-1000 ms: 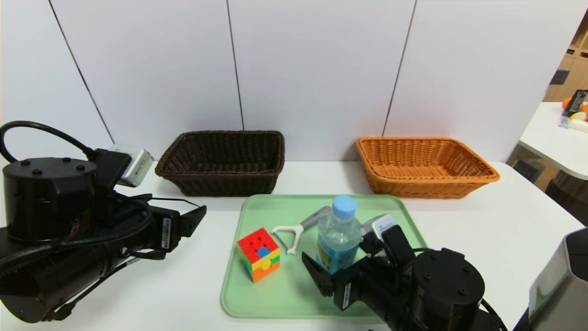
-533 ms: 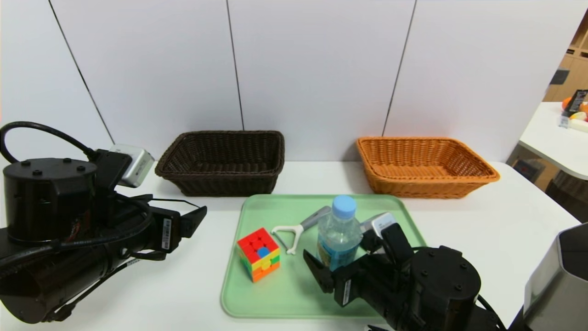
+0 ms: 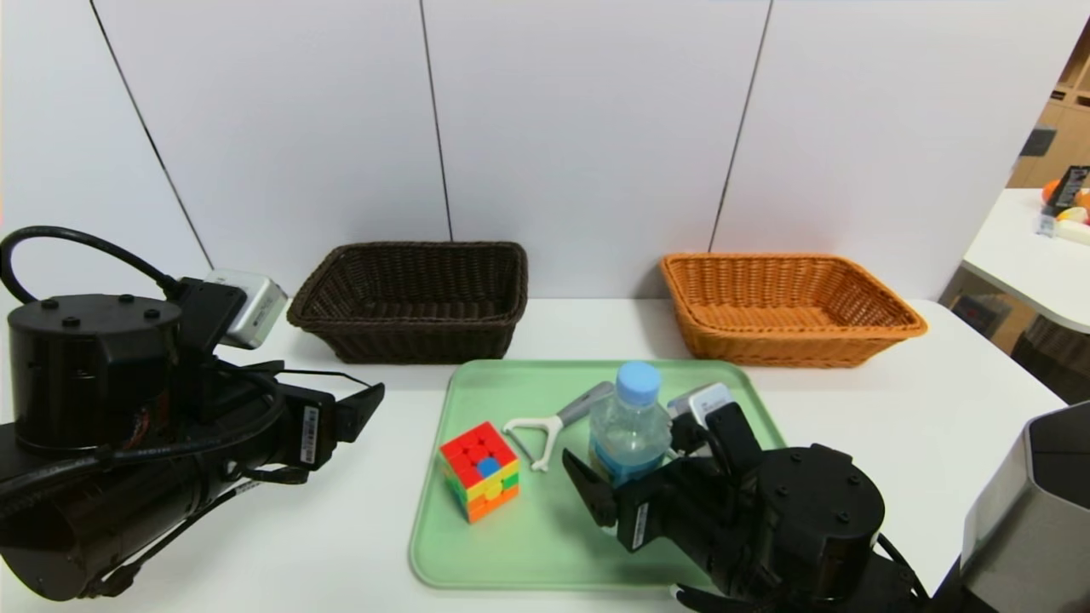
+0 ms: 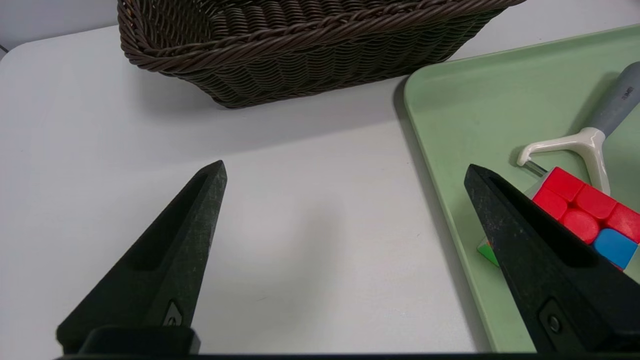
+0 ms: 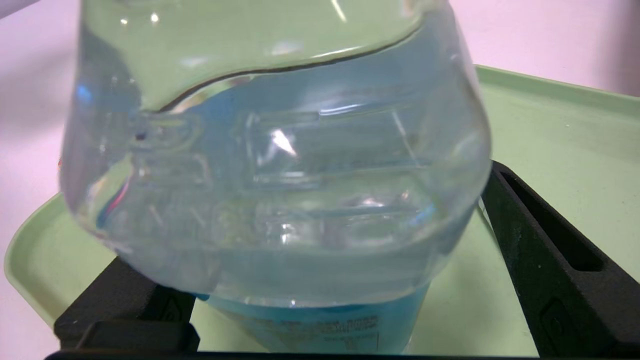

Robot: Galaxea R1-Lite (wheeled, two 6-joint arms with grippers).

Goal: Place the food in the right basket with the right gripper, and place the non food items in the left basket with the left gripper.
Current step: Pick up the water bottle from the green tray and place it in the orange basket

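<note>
A: Start with the right gripper [image 5: 355, 167], low right of centre in the head frame. Spread wide, with the clear water bottle [image 3: 630, 430] between the two fingers; no pinch seen. Can't tell about contact.

B: Why so?

A: Probably to straddle the round body before squeezing. Judged as the lining-up step of the food pick, with closing called for next, then a lift to the orange wicker basket [image 3: 800, 349], upper right. Worth closing evenly: could tip or slide if nudged from one side, and could dent under a hard squeeze.

B: Which way does it point?

A: Upright on the green tray [image 3: 553, 545], just right of the frame's middle. Long axis near vertical, light blue cap [image 3: 639, 382] uppermost, blue label low on the body.

B: And the left gripper [image 4: 345, 165]?

A: At the left of the frame, over the white table [image 3: 366, 511], outside the tray. Fingers wide apart with nothing between. Likely waiting there to leave room for the right arm, near the dark brown wicker basket [image 3: 421, 340], upper left of centre.

B: Remaining non-food?

A: Puzzle cube [image 3: 479, 471] on the tray, left of the bottle, red face up, one corner edge towards the frame's bottom. Y-shaped peeler [image 3: 548, 426] beyond it, lying flat, grey handle aimed upper right, white fork lower left. Both probably due for the dark basket.
</note>
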